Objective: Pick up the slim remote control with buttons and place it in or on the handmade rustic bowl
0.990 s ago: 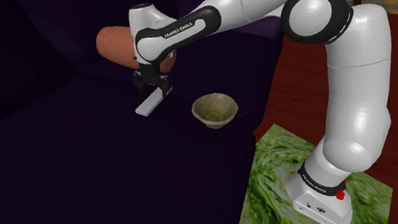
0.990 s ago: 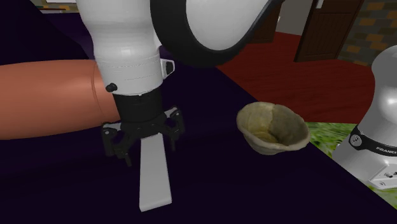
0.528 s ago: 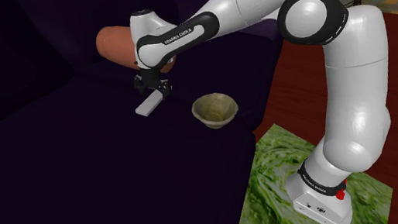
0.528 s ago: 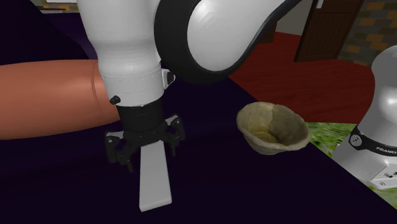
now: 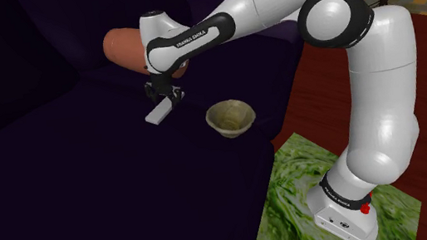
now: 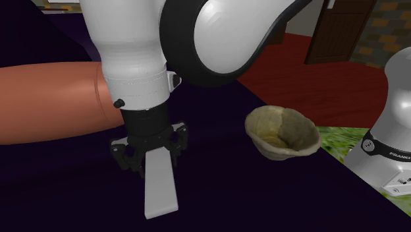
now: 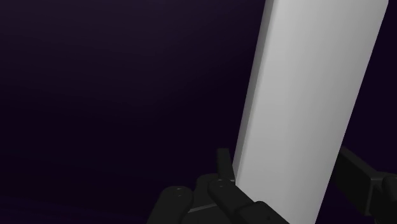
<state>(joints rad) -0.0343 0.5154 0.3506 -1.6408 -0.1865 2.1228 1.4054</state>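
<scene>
the gripper [image 7: 283, 167] has drawn its fingers in since a moment ago and now clamps the white remote [image 7: 312, 95], which lies flat on the dark seat [image 5: 87, 197]. next, likely, a lift toward the bowl [image 6: 282, 132] beyond.

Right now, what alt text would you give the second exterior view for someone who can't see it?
A white robot arm holds its black pincer over one end of a flat white remote lying on a dark purple surface. A rough beige bowl sits apart at the view's right; an orange-brown cylinder lies at left.
</scene>
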